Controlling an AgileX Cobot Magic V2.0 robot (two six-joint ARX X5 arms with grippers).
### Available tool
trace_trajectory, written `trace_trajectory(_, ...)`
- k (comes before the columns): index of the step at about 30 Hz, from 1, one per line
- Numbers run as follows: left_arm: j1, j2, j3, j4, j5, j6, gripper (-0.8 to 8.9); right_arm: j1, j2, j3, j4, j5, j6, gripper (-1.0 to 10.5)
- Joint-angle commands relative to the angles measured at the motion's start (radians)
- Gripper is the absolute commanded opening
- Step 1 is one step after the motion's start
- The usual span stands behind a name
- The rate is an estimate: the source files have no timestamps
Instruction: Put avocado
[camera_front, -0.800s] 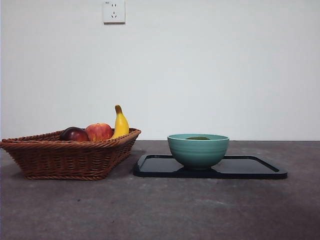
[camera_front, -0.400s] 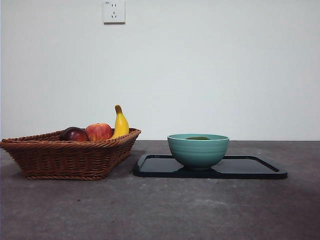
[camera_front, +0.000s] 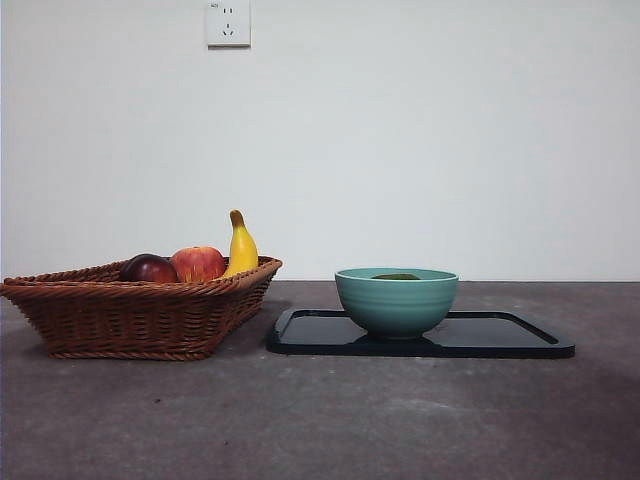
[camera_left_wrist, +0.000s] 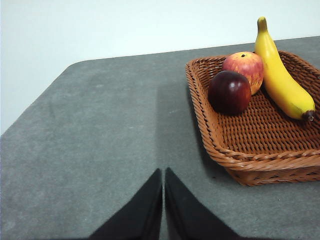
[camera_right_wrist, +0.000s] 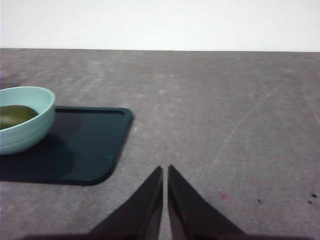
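Both grippers (camera_left_wrist: 163, 175) (camera_right_wrist: 165, 172) shut (empty) — grey table (camera_front: 320, 420), white wall (camera_front: 420, 140).

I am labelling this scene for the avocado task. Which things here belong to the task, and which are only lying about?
Part of the task:
- avocado, lying inside the teal bowl
- black tray under the bowl

Only lying about:
- wicker basket
- banana, red apple and dark red round fruit, all in the basket

Both grippers are shut and away from these things.
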Motion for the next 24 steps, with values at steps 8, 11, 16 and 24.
trace_trajectory(8,0.002,-0.001,-0.021,-0.008,-0.001,0.004,0.08,-0.001,-0.003,-0.006,0.013,0.01,0.021,0.1)
trace_trajectory(11,0.002,-0.001,-0.021,-0.008,-0.001,0.004,0.08,-0.001,-0.003,-0.005,0.014,0.01,0.021,0.1)
trace_trajectory(16,0.002,-0.001,-0.021,-0.008,-0.001,0.004,0.08,-0.001,-0.003,-0.005,0.014,0.01,0.021,0.1)
trace_trajectory(24,0.003,-0.001,-0.021,-0.008,-0.001,0.004,0.09,-0.001,-0.003,-0.005,0.013,0.01,0.021,0.1)
